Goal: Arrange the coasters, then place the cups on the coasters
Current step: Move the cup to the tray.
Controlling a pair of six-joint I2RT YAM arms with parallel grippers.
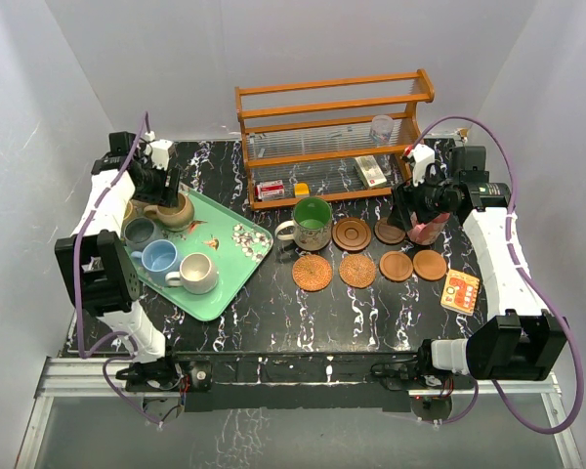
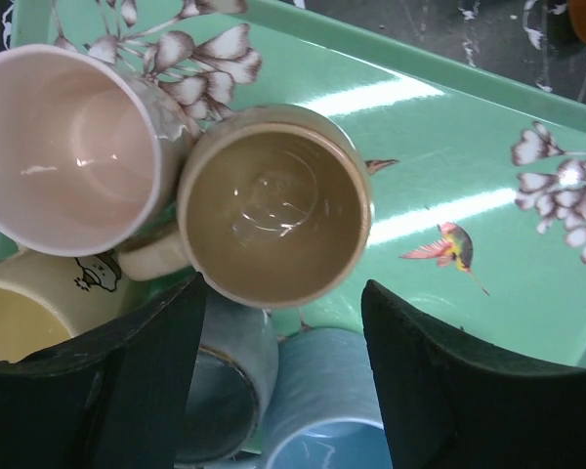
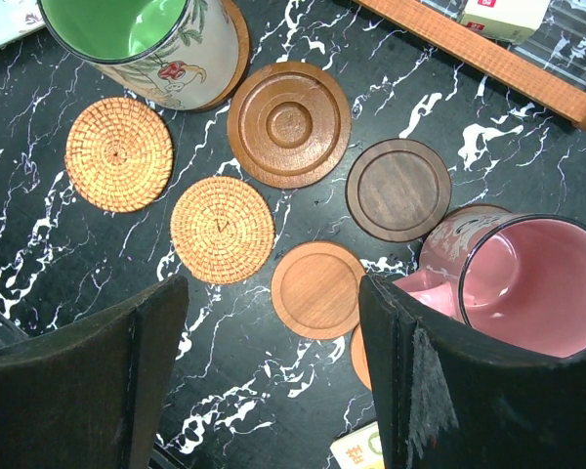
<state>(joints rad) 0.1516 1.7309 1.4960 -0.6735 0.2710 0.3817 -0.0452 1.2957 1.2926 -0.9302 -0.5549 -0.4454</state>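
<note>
Jaws spread, the left gripper [image 2: 281, 291] hangs over a tan ceramic mug [image 2: 273, 205] on the mint-green tray [image 2: 488, 166], likely to grasp it. The right gripper [image 3: 272, 285] gapes empty beside a pink ceramic mug [image 3: 542, 283].

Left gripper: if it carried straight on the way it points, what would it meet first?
The tan mug, most likely: its mouth sits between the fingers of the left gripper, on the green tray. Depth is hard to judge.
</note>
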